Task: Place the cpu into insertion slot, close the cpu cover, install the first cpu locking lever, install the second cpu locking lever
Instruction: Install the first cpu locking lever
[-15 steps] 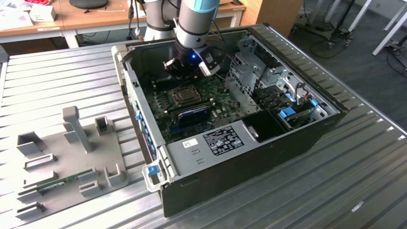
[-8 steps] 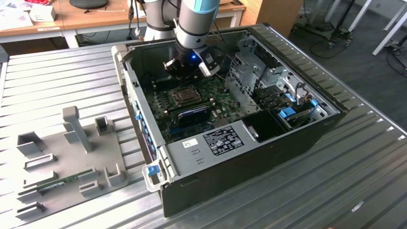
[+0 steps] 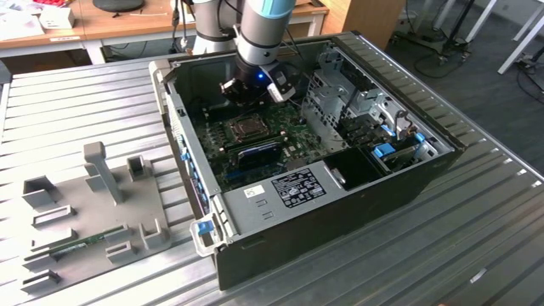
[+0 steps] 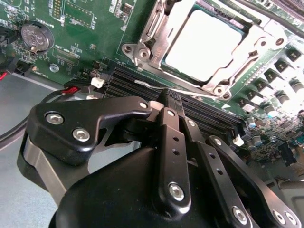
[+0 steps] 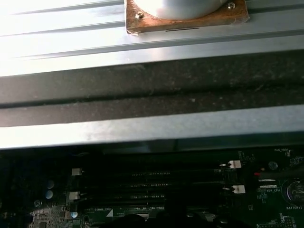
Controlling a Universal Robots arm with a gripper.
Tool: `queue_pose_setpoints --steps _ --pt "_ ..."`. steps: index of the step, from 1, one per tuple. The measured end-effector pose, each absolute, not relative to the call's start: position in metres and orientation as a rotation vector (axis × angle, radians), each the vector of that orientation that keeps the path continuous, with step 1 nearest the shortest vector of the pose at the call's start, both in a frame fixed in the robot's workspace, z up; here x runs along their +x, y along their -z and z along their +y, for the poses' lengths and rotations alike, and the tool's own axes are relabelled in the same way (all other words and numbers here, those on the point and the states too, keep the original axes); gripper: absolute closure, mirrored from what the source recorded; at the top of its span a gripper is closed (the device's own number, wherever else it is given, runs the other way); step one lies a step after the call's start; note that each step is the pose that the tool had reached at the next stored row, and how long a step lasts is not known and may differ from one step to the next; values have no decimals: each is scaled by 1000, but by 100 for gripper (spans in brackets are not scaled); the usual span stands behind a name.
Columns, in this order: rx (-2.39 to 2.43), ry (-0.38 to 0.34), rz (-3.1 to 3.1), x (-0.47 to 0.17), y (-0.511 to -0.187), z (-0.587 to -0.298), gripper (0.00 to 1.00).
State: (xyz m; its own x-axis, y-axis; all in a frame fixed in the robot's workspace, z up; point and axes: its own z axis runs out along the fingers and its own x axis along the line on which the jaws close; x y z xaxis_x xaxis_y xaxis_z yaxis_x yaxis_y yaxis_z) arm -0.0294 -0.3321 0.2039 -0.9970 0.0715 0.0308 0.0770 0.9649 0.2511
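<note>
On the ribbed metal desk (image 3: 476, 242) an open computer case (image 3: 425, 166) lies on its side, its interior facing up. At the exterior view's left, beside the case, a grey fixture plate (image 3: 76, 223) with upright blocks lies flat on the desk.

The arm (image 3: 259, 32) comes down from the far side into the case. It ends over the far part of the green motherboard (image 3: 285, 137).

The gripper (image 3: 255, 89) hangs just above the board, a little to the far side of the slot (image 3: 246, 127). In the second wrist view the gripper (image 4: 165, 97) shows its black linkage from behind. The fingers (image 4: 167, 108) appear drawn together at the tips, with nothing between them and nothing in their hold.

Long black memory slots (image 4: 209, 114) run between the gripper and the slot. In the first wrist view the memory slots (image 5: 152, 185) lie below the case's dark edge. Beyond that edge, a round silver part on a copper-coloured plate (image 5: 142, 21) rests on the desk.

The cover (image 4: 145, 47), a silver frame, lies flat over the slot. Its window surrounds the cpu (image 4: 204, 42). The cpu is seated in the slot, pale top up and apart from the gripper.

A coin cell (image 4: 35, 37) sits on the board, well apart from the slot.
</note>
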Motion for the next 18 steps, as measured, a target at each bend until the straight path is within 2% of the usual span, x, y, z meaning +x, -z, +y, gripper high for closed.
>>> queue_pose_setpoints --steps 18 --pt "-117 397 -3093 -22 -201 -332 90"
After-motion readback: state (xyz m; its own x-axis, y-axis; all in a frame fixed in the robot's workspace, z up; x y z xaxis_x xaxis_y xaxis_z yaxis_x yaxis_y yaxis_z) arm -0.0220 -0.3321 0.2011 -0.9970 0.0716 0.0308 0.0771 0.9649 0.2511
